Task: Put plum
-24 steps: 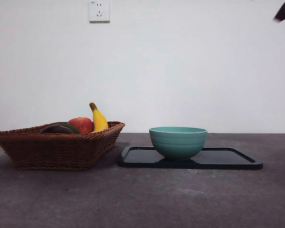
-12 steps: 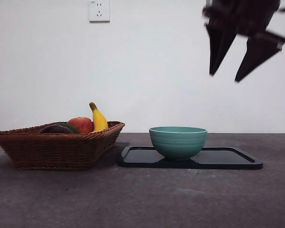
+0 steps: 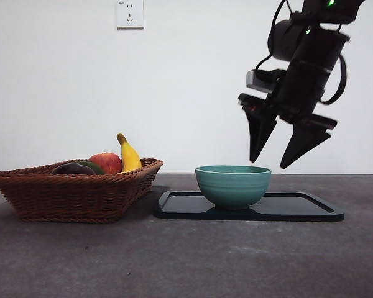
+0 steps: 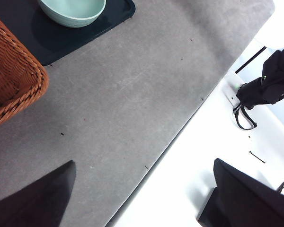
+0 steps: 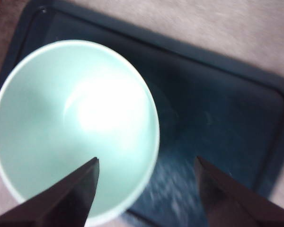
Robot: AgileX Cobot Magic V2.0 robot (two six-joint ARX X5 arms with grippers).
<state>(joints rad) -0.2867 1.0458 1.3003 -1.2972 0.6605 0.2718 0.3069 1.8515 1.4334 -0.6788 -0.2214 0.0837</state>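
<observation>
Plum (image 3: 73, 168) in basket (image 3: 74, 195), well apart from right jaws (image 3: 270, 164).

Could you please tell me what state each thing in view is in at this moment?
plum: lying in the basket, untouched.
basket: on the table, holding the fruit.
apple: in the basket.
banana: in the basket, tip up.
bowl: upright on the tray, empty.
tray: flat on the table.
right gripper: open, empty, above the bowl's rim.
left gripper: open, empty, waiting away from the fruit.
</observation>
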